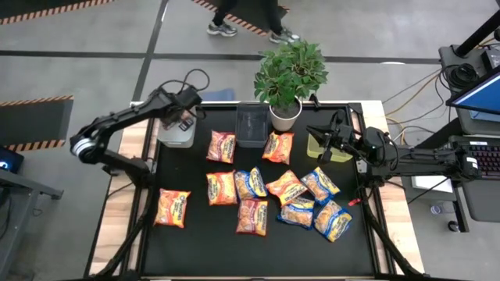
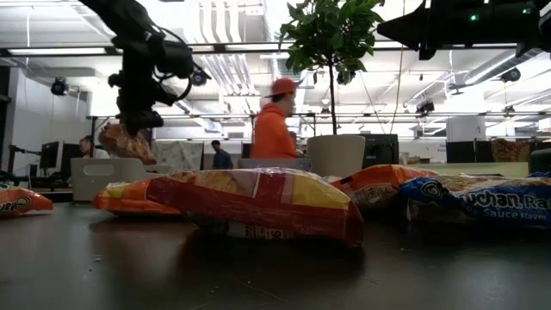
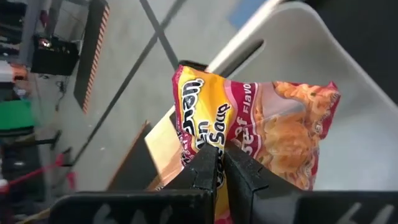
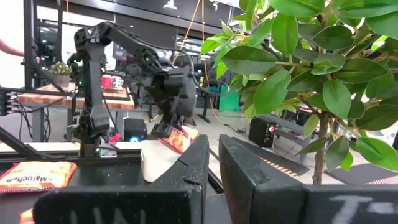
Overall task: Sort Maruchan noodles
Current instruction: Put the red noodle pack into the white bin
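packets (image 1: 238, 188): ten on table, one aloft (image 3: 261, 134)

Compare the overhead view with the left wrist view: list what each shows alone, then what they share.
Only the overhead view shows the whole spread of noodle packets on the black table, the potted plant, the dark bin, the green bin and the right gripper, shut and empty.

Only the left wrist view shows the red-and-yellow packet's print.

Both show the left gripper over the grey bin.
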You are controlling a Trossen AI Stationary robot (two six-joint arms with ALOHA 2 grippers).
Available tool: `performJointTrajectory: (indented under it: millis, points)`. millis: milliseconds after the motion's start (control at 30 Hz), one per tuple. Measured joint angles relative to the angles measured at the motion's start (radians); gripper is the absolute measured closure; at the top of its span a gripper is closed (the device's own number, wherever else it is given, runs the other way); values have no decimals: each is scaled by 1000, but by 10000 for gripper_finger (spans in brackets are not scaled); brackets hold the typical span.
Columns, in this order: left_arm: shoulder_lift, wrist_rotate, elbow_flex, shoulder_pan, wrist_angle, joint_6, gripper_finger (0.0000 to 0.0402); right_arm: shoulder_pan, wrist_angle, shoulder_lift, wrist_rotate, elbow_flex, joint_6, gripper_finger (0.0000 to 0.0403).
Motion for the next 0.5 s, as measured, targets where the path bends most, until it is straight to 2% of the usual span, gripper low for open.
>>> performJointTrajectory:
  millis: [133,367,500]
  points:
    - [59,86,56,0,-88,115,401,-1,-1,0,0,0,-1,374]
    - [136,132,88,0,-114,334,401,-1,-1,0,0,0,-6,374]
    - [172,132,87,0,-98,388,402,-1,-1,0,0,0,-6,374]
